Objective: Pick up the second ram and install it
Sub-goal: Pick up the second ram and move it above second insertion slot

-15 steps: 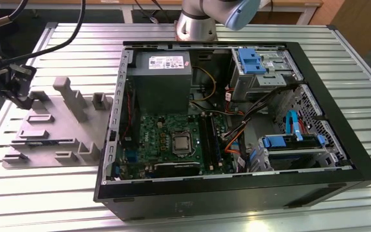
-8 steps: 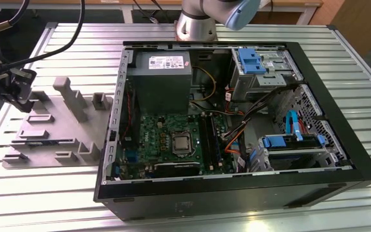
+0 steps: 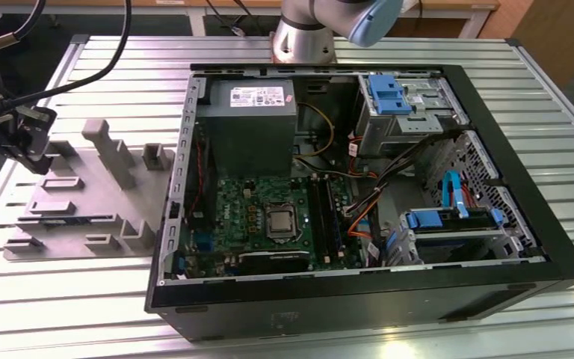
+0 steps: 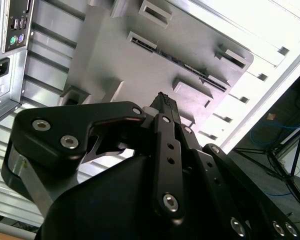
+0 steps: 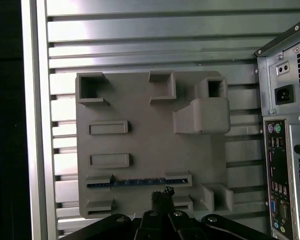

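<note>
We're at the pick-up step, we'd say: gripper point(image 5: 162, 196) hovers over the grey fixture point(image 5: 150, 145), jaws pinched together, empty. The second ram point(image 5: 135, 183) sits in a fixture slot just beyond the tips, not touching. A grab calls for opening up and straddling the stick.

The arm's silver base column point(image 3: 302, 41) stands at the top centre of the exterior view, with a pale blue-capped joint point(image 3: 377, 16) just beside it toward the exterior view's right. The black gripper point(image 3: 20, 136) sits at the far left edge of that frame, above mid-height, with dark cables point(image 3: 87, 71) running to it from the upper left. In both wrist views its fingertips point(image 5: 162, 195) point(image 4: 166, 102) are drawn together, with nothing between them.
</note>
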`<action>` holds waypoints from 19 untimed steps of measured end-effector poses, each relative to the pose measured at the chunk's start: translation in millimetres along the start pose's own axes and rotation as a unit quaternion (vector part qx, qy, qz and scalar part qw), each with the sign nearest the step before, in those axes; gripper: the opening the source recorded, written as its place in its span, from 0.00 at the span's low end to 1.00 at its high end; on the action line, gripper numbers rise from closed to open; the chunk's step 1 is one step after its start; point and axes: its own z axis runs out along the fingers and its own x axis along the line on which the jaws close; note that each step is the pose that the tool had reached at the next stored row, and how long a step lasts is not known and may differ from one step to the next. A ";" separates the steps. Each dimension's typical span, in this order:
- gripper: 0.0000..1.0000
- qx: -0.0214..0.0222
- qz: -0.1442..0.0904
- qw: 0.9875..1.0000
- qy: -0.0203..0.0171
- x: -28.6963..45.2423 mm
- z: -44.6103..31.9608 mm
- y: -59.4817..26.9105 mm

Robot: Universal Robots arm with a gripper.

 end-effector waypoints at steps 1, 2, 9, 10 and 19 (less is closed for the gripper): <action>0.11 0.000 0.000 1.000 0.000 0.0 0.0 0.0; 0.11 0.000 0.000 1.000 0.000 0.0 0.0 0.0; 0.11 -0.001 -0.015 1.000 0.001 0.1 0.5 0.0; 0.11 -0.001 -0.022 1.000 0.001 0.2 0.7 0.0; 0.11 -0.005 -0.098 0.995 0.005 0.4 3.2 -0.2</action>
